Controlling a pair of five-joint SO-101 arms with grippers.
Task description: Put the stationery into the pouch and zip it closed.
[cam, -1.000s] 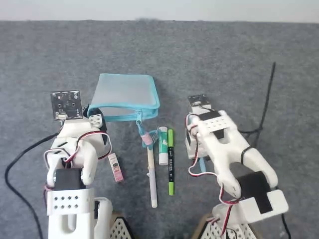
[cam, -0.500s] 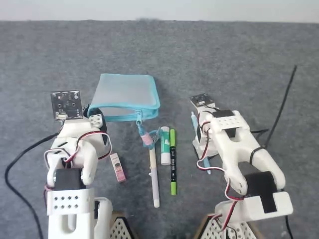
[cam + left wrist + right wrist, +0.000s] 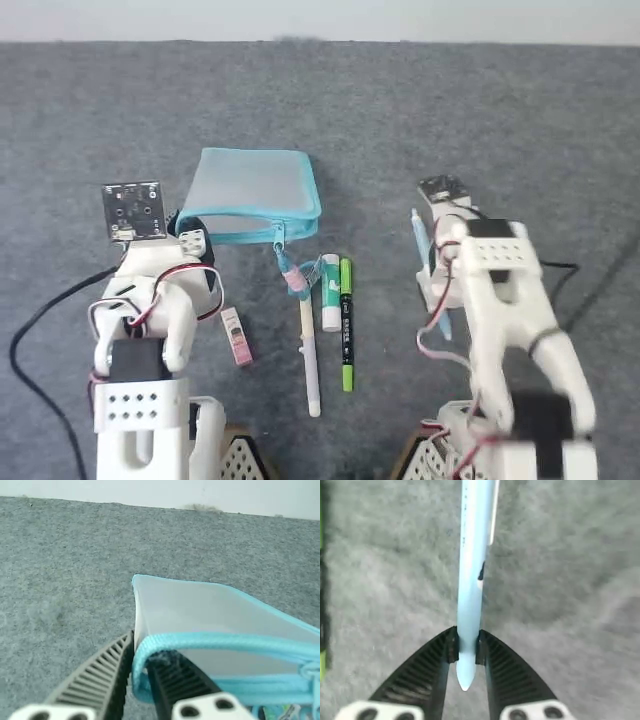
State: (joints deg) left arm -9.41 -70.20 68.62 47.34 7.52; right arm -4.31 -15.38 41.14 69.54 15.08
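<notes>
Two grippers are occupied: the right gripper [image 3: 466,640] pinches a light-blue pen [image 3: 472,555] near one end, apart from the green marker [image 3: 344,325], glue stick [image 3: 327,292], white pen [image 3: 307,360] and pink eraser [image 3: 234,335] lying loose on the mat [image 3: 560,120], while the left gripper [image 3: 141,652] is clamped on the teal rim of the pouch [image 3: 200,610] farther out. Held so near its end, the pen could pivot in that grip and snag the rim, or miss if the mouth sags flat.

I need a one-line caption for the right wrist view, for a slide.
Right gripper shut on a light blue pen, with the grey mat behind it.
</notes>
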